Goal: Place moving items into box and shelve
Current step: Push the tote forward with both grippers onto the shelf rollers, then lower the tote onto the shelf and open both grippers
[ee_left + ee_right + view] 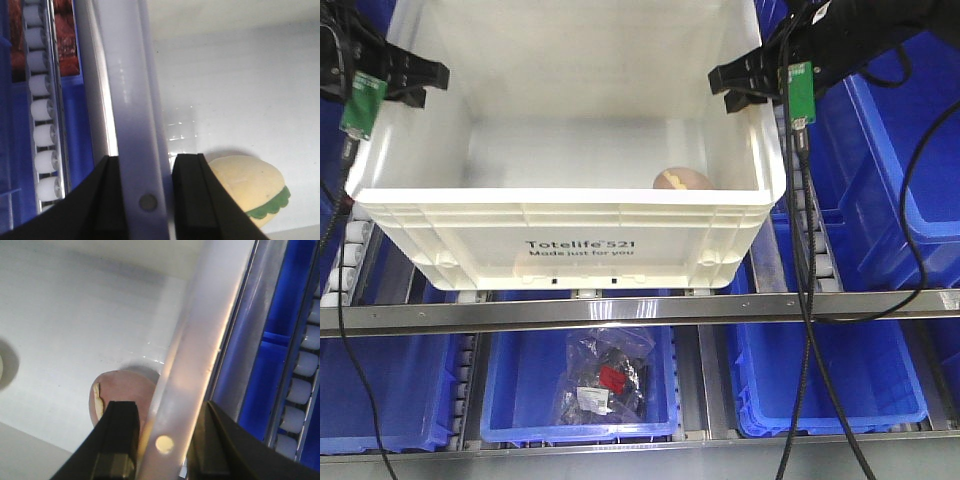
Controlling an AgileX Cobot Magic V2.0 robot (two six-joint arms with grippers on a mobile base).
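Both grippers clamp the white Totelife crate [570, 215] by its side walls: the left gripper [145, 200] has its black fingers on either side of the left rim, the right gripper [160, 445] likewise pinches the right rim. Inside, just beyond the left fingers, lies the cream-yellow dome toy [250, 187] with a green scalloped edge; the pinkish-brown toy [120, 390] sits on the floor against the right wall, right by the inner finger. Farther off, blue bins [580, 385] and shelf rollers [45, 130] flank the crate.
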